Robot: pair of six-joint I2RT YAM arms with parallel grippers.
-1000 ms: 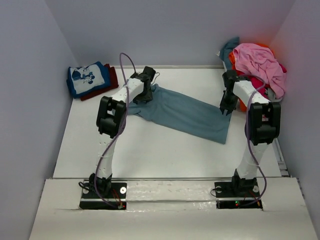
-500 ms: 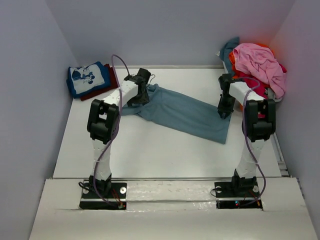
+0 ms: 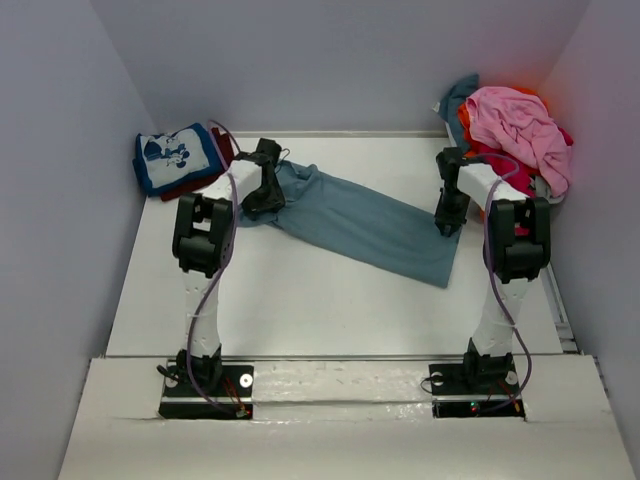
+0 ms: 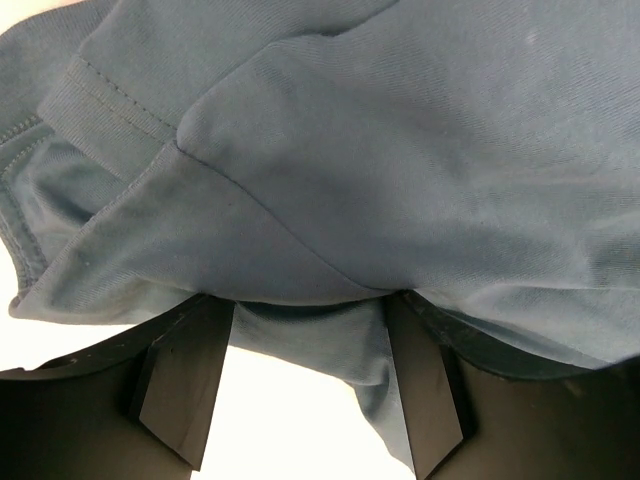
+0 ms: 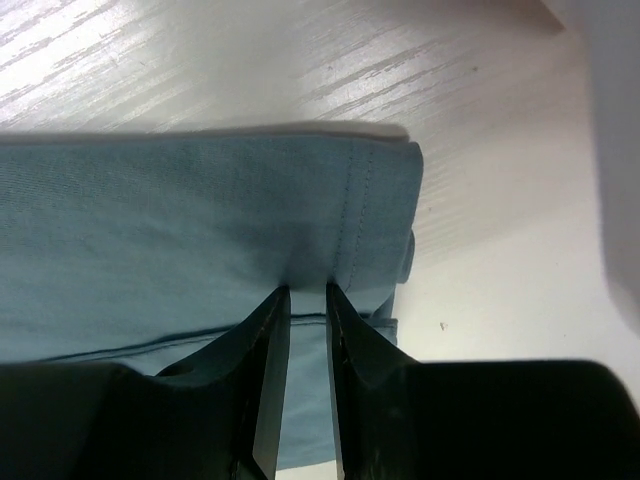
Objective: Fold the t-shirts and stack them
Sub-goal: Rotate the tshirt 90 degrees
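**One slate-blue tee (image 3: 365, 222) out on the counter (image 3: 300, 310)**

Right end effector (image 5: 308, 290) rests, barely open, at its right hem; left end effector (image 4: 305, 320) is spread wide, cloth bunched loosely between its fingers (image 4: 180, 380) — the tee lies diagonally mid-counter, heap of tees (image 3: 515, 120) far right.

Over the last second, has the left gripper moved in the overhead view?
Yes. The left gripper has shifted left, toward the folded printed tee by the left wall. The end of the slate-blue t-shirt under it slid along too.
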